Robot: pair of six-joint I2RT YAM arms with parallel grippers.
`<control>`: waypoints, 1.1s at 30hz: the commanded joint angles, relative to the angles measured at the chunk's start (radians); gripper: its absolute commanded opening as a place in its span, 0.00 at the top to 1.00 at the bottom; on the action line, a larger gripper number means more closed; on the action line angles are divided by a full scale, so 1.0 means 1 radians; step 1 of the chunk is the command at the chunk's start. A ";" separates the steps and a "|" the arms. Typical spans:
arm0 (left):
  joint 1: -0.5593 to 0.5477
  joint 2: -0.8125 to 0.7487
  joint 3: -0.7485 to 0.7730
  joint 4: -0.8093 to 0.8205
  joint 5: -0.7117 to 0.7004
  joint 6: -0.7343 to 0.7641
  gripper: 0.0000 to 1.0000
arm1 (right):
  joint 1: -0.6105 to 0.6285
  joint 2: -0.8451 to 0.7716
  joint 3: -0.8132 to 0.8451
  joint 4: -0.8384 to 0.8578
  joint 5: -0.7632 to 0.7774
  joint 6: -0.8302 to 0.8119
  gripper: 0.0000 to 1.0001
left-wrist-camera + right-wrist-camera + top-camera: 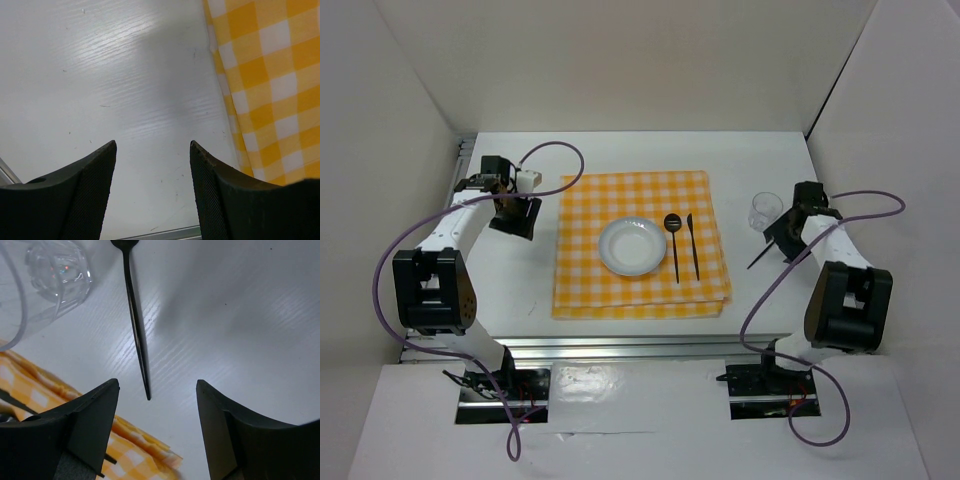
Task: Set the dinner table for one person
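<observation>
The white dinner table (620, 150) carries a yellow-and-white checked cloth (640, 245). On the cloth lie a white plate (632, 246), a black spoon (673, 240) and a black knife (693, 245). A clear glass (763, 210) stands right of the cloth. A black fork (758, 261) lies on the bare table beside it. My right gripper (782, 240) is open and empty, just above the fork's handle end (136, 330), with the glass (55, 275) beyond. My left gripper (515, 215) is open and empty over bare table (125, 75), left of the cloth (265, 75).
Silver rails run along the near edge (650, 345) and the far left edge (460, 160). White walls close in the back and both sides. The cloth's near right corner (125, 450) lies to the left of my right gripper (157, 385).
</observation>
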 commanded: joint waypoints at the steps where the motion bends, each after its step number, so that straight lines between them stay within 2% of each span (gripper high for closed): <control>1: 0.005 -0.011 0.010 -0.014 -0.006 0.017 0.33 | -0.004 0.045 0.017 0.098 0.007 -0.024 0.30; 7: 0.005 -0.021 0.010 -0.014 -0.015 0.017 0.33 | -0.004 0.177 0.037 0.155 0.017 -0.054 0.38; 14: 0.005 -0.021 0.010 -0.023 -0.015 0.017 0.33 | -0.004 0.279 0.046 0.233 0.018 -0.116 0.41; 21: 0.005 -0.021 0.010 -0.023 -0.015 0.008 0.33 | -0.004 0.357 0.077 0.189 0.083 -0.114 0.49; 23: 0.005 -0.021 0.010 -0.023 -0.024 0.008 0.33 | -0.004 0.366 0.077 0.158 0.083 -0.104 0.58; 25: 0.005 -0.021 0.010 -0.023 -0.024 0.008 0.33 | -0.004 0.366 0.077 0.158 0.083 -0.082 0.71; 26: 0.005 -0.021 0.010 -0.023 -0.024 0.008 0.33 | -0.004 0.355 0.062 0.149 0.074 -0.073 0.89; 27: 0.005 -0.021 0.010 -0.023 -0.024 0.008 0.33 | -0.004 0.342 0.046 0.149 0.073 -0.061 0.97; 28: 0.005 -0.030 0.010 -0.032 -0.015 0.008 0.33 | -0.004 0.342 0.046 0.135 0.083 -0.032 1.00; 33: 0.005 -0.073 0.010 -0.057 0.032 0.019 0.34 | -0.004 0.216 -0.009 0.076 0.129 0.012 1.00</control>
